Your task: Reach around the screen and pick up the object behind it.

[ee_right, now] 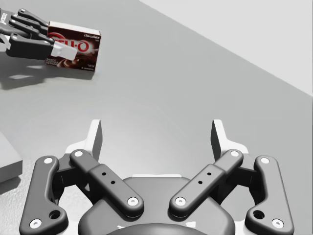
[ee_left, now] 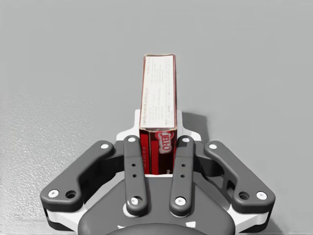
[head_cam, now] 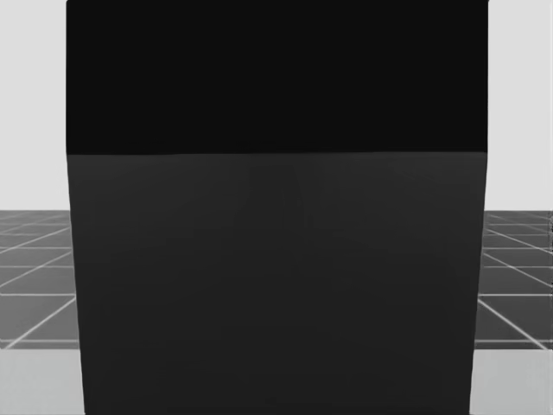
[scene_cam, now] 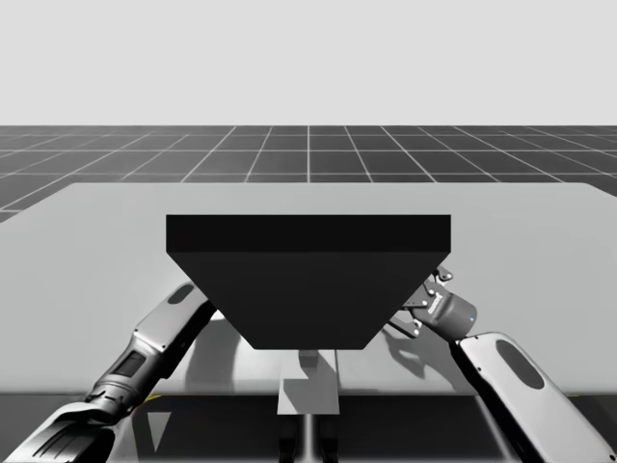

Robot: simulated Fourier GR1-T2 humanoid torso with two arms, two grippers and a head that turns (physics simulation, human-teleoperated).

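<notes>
Grasp behind the screen point(scene_cam: 308, 280) — left gripper point(ee_left: 157, 142) clamps the red box point(ee_left: 157, 93).
Next — a steady lift; right gripper point(ee_right: 156, 134) spread wide.

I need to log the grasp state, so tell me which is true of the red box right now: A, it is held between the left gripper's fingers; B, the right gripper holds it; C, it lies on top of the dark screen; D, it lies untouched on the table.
A: in the left wrist view the red box sits between the left gripper's fingers, both touching it, while the right gripper stands open.
</notes>
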